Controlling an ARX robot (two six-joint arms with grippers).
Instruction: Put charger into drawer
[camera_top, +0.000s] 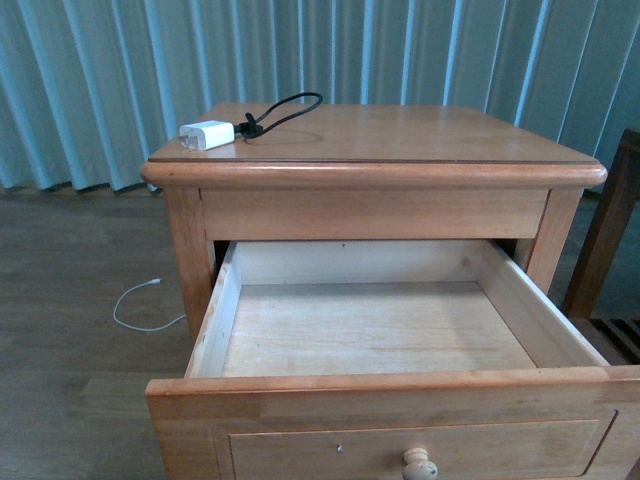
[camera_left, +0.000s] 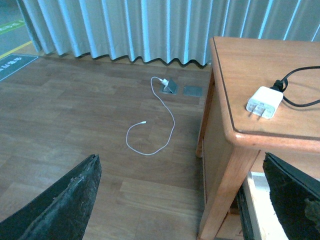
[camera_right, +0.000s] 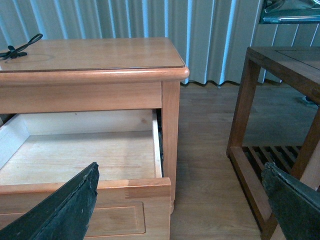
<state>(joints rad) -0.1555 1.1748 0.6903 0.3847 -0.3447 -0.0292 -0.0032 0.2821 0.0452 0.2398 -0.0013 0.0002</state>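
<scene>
The charger (camera_top: 207, 134), a small white plug block with a black looped cable (camera_top: 285, 108), lies at the left front corner of the nightstand top (camera_top: 400, 135). Below it the drawer (camera_top: 380, 398) is pulled wide open and its light-wood inside is bare; a pale knob (camera_top: 420, 463) sits on its front. Neither arm shows in the front view. My left gripper (camera_left: 180, 165) is open, low beside the nightstand's left corner, well short of the charger (camera_left: 265, 101). Open too, my right gripper (camera_right: 180, 170) hangs off the right front corner of the drawer (camera_right: 145, 187), holding nothing.
A thin white cable (camera_left: 150, 130) lies looped on the wood floor left of the nightstand, running to a floor socket (camera_left: 170, 86). A dark wooden side table (camera_right: 280, 55) stands close on the right. Curtains hang behind.
</scene>
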